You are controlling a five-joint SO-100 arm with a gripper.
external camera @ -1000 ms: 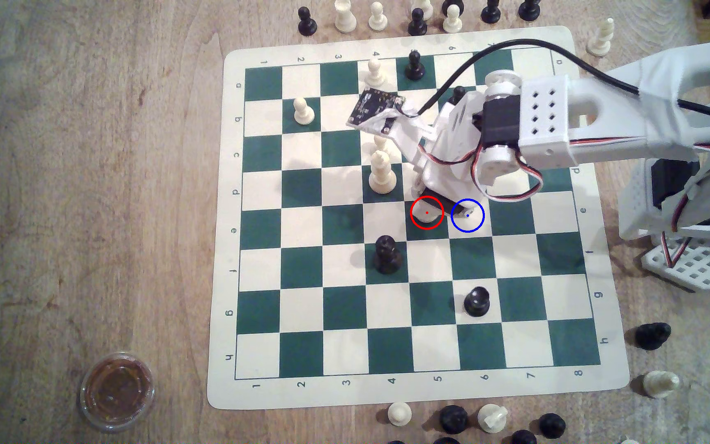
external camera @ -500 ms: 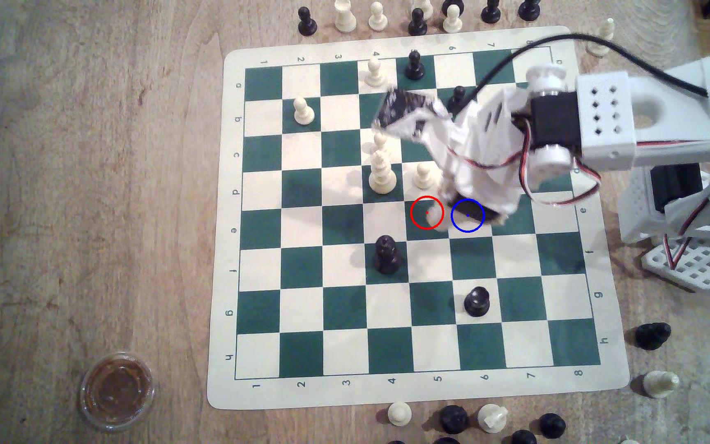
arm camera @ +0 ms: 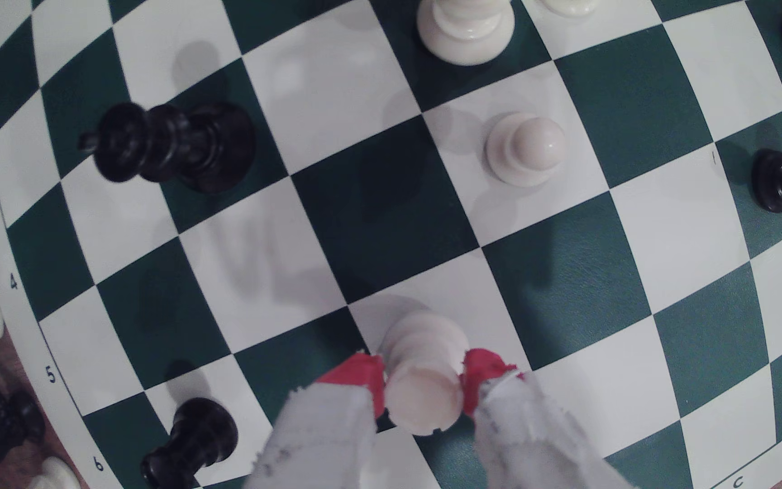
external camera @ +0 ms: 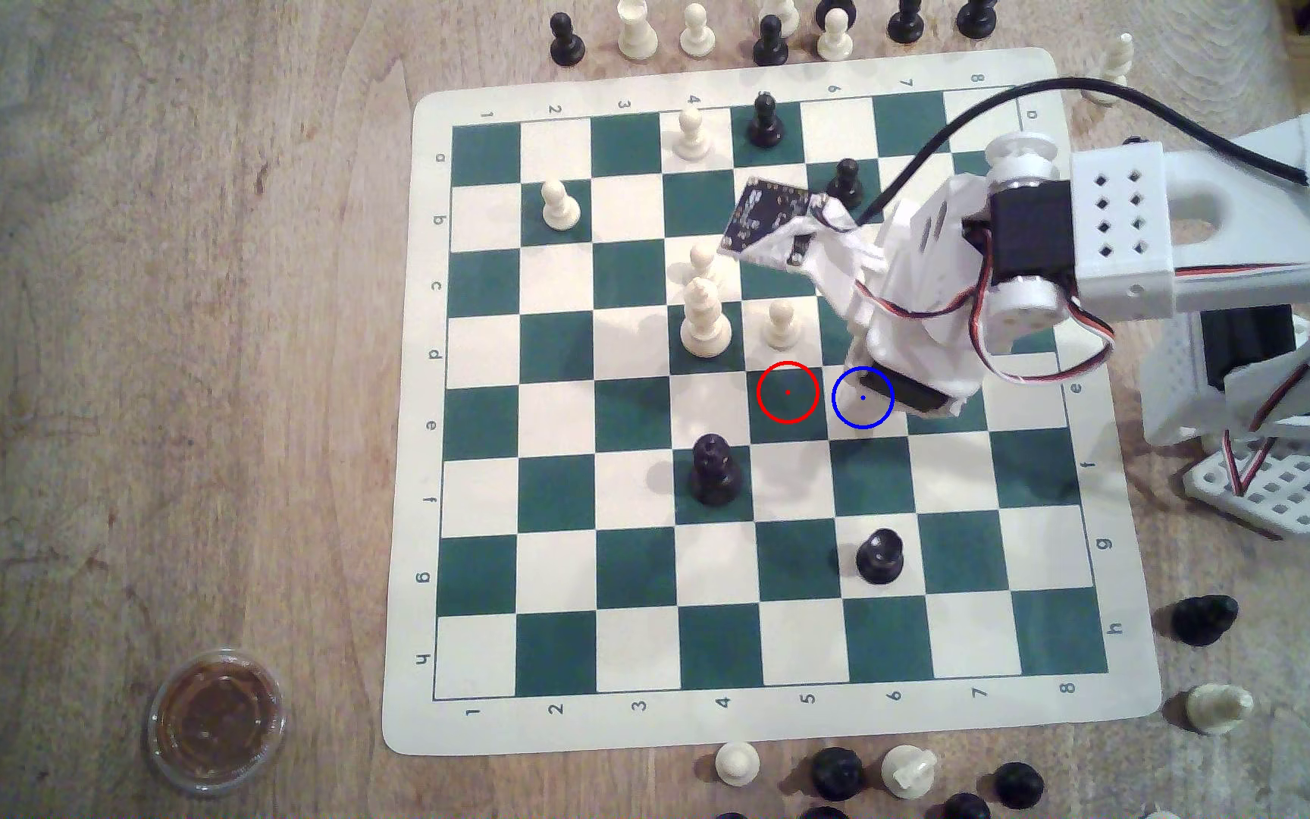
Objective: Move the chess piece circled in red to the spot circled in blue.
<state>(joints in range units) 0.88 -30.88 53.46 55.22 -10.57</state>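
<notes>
Tool: the tool (arm camera: pixel 422 392) is clamping its red-tipped fingers (arm camera: pixel 356 376) on the rook (arm camera: pixel 422 376).
Rook: it is sitting upright over the blue-ringed square (external camera: pixel 850 409), near the board's (external camera: pixel 794 717) centre.
Surface: the green-and-cream board is lying on a worn wooden tabletop (external camera: pixel 163 354).
Edges: spare pieces are standing along the tabletop's far and near sides.

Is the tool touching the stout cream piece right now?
Touching: in the wrist view the tool's red fingertips press both sides of the stout cream notched-top chess piece.
</notes>
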